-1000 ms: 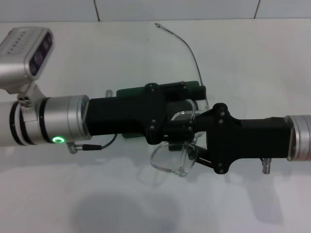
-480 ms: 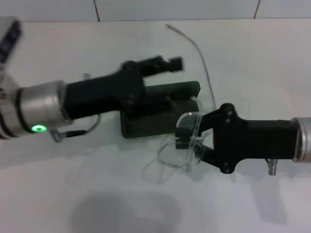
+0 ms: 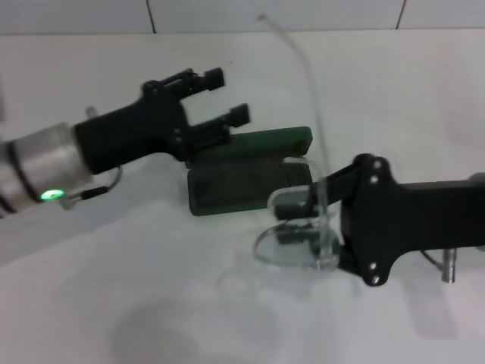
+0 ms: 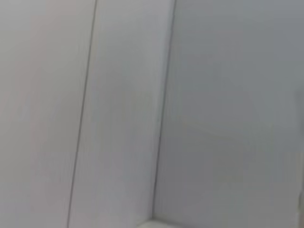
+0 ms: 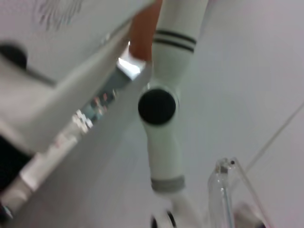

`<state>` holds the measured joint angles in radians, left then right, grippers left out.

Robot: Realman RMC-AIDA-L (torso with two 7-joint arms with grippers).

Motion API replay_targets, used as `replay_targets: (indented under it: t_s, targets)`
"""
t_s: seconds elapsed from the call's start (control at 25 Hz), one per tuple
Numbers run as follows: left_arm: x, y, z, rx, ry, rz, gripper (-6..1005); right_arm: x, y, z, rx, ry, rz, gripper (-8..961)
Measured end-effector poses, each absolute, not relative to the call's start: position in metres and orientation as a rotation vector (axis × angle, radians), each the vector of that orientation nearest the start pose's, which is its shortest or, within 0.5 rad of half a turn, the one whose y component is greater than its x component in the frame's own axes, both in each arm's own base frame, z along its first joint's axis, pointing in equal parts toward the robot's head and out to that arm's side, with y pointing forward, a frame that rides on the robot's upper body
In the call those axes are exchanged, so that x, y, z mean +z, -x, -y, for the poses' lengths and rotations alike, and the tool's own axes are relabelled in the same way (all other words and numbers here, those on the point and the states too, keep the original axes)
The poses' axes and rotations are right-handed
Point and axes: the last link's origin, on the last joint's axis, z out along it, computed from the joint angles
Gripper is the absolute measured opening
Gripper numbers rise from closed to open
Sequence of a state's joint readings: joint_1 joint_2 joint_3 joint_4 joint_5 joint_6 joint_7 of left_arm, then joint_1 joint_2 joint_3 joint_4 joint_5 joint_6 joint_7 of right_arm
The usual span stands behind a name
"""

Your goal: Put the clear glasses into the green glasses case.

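Observation:
The green glasses case [image 3: 236,186] lies open in the middle of the white table, its lid [image 3: 261,140] standing along the far side. My right gripper [image 3: 295,220] is shut on the clear glasses [image 3: 292,252] just off the case's near right corner. The lens hangs below the fingers, and one clear arm [image 3: 309,83] sticks up and away over the table. In the right wrist view a piece of the clear frame [image 5: 227,190] shows. My left gripper [image 3: 227,95] is open with nothing in it, raised behind the case's far left corner.
A tiled wall [image 3: 273,14] runs along the back of the table [image 3: 151,303]. A thin cable [image 3: 98,192] hangs from my left wrist. The left wrist view shows only pale wall panels [image 4: 213,118]. A white robot limb [image 5: 164,118] fills the right wrist view.
My left gripper has pulled back from over the case toward the far left, leaving the case open. My right gripper has risen a little with the glasses.

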<state>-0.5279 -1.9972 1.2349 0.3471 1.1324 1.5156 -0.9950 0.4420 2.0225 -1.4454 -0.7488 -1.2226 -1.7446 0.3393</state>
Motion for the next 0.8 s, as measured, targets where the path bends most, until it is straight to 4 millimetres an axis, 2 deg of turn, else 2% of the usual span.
replay_targets:
  t_s: [0.16, 0.36, 0.52, 0.8]
  targets:
    - [-0.041, 0.221, -0.340, -1.048, 2.507, 0.261, 725, -0.028, -0.148, -0.278, 1.316, 2.547, 0.972, 121]
    - [-0.059, 0.205, -0.345, -0.996, 2.482, 0.082, 727, -0.041, -0.134, -0.289, 1.407, 2.683, 0.778, 121]
    - [-0.057, 0.194, -0.349, -1.052, 2.457, 0.068, 726, -0.048, -0.134, -0.293, 1.430, 2.725, 0.669, 121]
    - [-0.049, 0.186, -0.340, -1.178, 2.403, -0.016, 726, -0.053, -0.139, -0.297, 1.394, 2.757, 0.527, 121]
